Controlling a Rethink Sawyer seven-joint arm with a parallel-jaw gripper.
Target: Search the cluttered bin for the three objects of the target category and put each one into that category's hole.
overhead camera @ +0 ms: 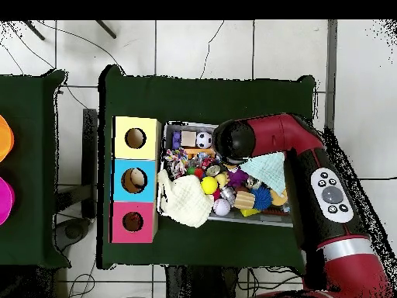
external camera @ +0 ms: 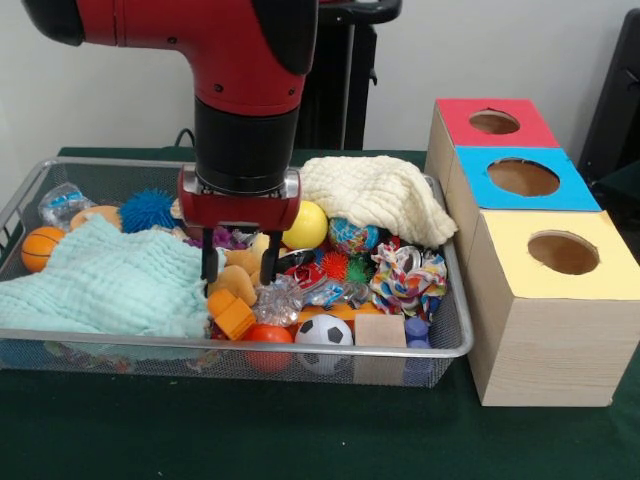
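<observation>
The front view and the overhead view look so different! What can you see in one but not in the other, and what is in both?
Only the front view shows the pincer down among the toys, its fingers apart, plus the basketball and the spiky blue ball. Only the overhead view shows something pale inside the blue box and the tiled floor around the table. Both show the wire bin, the cream cloth, the yellow ball, the soccer ball and the red arm.

One wire bin [external camera: 440, 345] holds two cloths, a mint one [external camera: 100, 285] and a cream one [external camera: 375, 195]. Beside it stand three boxes, each with one hole: red [external camera: 495, 122], blue [external camera: 523, 178] and yellow [external camera: 560, 255]. One soccer ball [external camera: 323, 331] and one basketball [external camera: 40, 247] show among the toys.
</observation>
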